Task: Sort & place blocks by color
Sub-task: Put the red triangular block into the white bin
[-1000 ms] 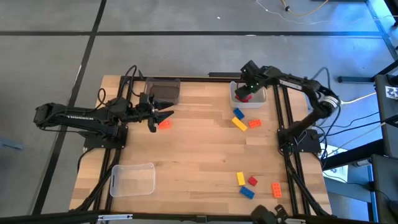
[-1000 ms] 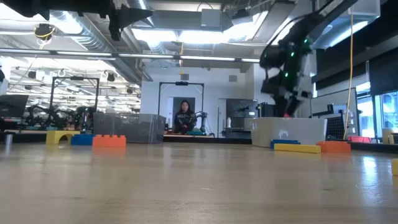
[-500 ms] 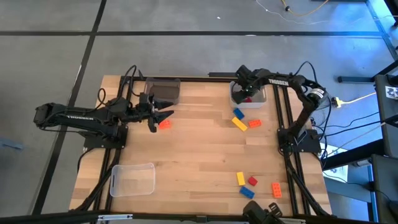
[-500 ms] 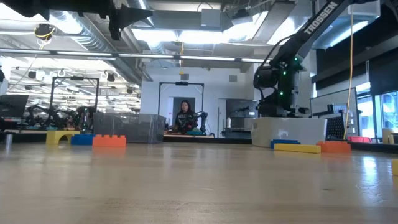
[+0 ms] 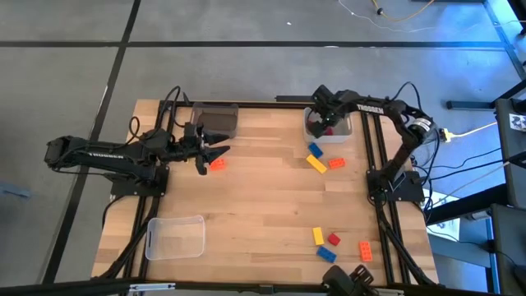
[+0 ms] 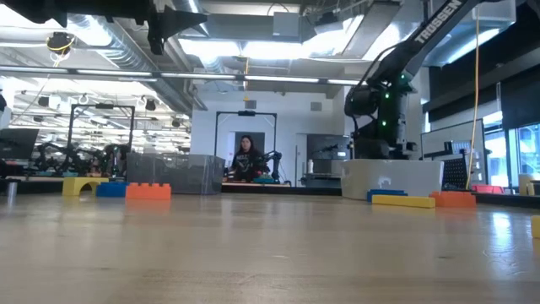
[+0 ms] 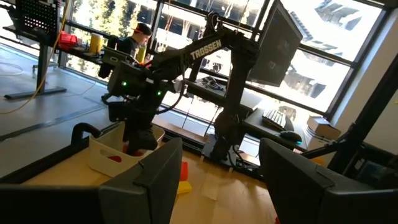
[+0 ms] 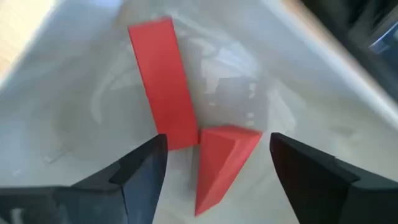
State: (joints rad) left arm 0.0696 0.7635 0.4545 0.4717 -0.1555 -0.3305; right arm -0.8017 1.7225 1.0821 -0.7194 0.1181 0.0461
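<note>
My right gripper [image 5: 323,123] hangs open, pointing down, inside the white bin [image 5: 345,136] at the table's far right. In the right wrist view a red block [image 8: 224,163] stands tilted on the bin's floor between the two fingers [image 8: 140,177], with a gap on either side. A longer red block [image 8: 163,81] lies flat just beyond it. My left gripper [image 5: 223,150] waits open above the table's far left, next to an orange block [image 5: 218,164].
Blue [image 5: 314,150], yellow [image 5: 316,163] and orange [image 5: 336,164] blocks lie just near of the white bin. Several more blocks [image 5: 333,239] lie at the near right. A dark bin [image 5: 215,119] stands at the far left and a clear bin [image 5: 175,237] at the near left.
My right gripper has sunk down into the white bin, and its arm has swung lower over the far right edge. The red block that showed below its fingers above the rim has gone down inside the bin.
</note>
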